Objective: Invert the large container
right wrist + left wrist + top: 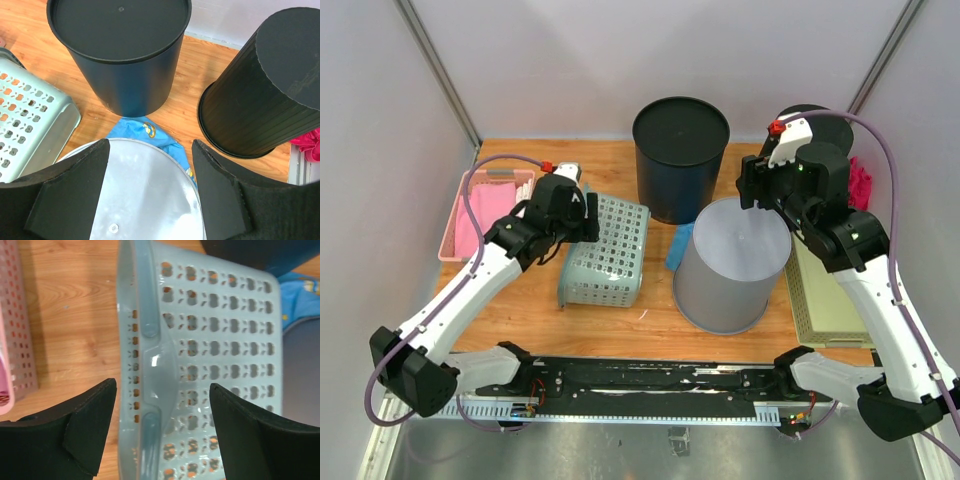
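The large container, a pale teal perforated basket (607, 250), lies on the wooden table with a perforated face upward; its opening does not show. My left gripper (582, 215) hovers over its far left edge. In the left wrist view the basket (215, 340) takes up the middle of the frame, and its thick rim and handle run between the jaws of my left gripper (162, 405), which stand open and apart from it. My right gripper (760, 195) is open above an upturned grey bin (732, 262). The right wrist view shows the grey bin's base (145, 200) below my right gripper (150, 165), which holds nothing.
A dark blue bin (680, 158) stands behind the basket. A black ribbed bin (260, 85) stands at the back right. A blue cloth (678, 248) lies between the bins. A pink tray (485, 210) is at the left edge, a beige box (825, 295) at the right.
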Tool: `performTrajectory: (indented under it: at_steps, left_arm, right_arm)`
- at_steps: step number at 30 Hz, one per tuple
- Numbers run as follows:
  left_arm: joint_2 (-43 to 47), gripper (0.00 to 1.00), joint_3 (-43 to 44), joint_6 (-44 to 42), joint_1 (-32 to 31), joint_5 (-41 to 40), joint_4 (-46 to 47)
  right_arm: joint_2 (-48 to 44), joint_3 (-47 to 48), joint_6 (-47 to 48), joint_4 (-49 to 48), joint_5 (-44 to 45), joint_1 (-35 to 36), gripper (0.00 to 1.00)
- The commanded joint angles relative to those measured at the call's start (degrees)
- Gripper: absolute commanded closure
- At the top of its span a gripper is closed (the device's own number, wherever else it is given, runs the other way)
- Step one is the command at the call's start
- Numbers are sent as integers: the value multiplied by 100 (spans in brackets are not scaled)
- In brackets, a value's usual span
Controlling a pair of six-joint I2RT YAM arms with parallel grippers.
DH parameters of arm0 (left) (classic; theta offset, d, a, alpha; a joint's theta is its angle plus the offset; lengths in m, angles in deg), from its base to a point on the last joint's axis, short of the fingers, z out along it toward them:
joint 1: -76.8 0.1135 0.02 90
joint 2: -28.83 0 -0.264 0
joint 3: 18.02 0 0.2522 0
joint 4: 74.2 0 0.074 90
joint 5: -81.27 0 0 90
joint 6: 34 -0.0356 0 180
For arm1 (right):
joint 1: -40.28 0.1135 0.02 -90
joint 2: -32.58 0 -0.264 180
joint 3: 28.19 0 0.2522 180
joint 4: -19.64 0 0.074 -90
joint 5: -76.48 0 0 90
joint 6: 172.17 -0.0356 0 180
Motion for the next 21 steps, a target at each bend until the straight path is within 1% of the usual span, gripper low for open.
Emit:
performTrajectory:
  at_steps: [1, 7, 12, 14, 16, 21]
  left_arm:
    - [-95, 24, -108, -32, -33, -685, 80]
    - [-385, 37, -125, -185, -69, -680, 232]
    - [-498, 56, -147, -269, -85, -934, 285]
    - [-519, 67, -135, -281, -85, -929, 284]
    - [-501, 76, -91, -250, -85, -846, 286]
    - [-323, 87, 30, -156, -77, -546, 391]
  right_arm:
    - [-35, -47, -82, -57, -57, -85, 31]
    - [-13, -63, -83, -55, -67, -80, 31]
    - [-15, -69, -82, -40, -35, -85, 31]
    - [5, -39, -82, -28, -43, -85, 32]
    - [9, -14, -81, -15, -39, -85, 32]
    - [13, -8, -84, -16, -30, -85, 32]
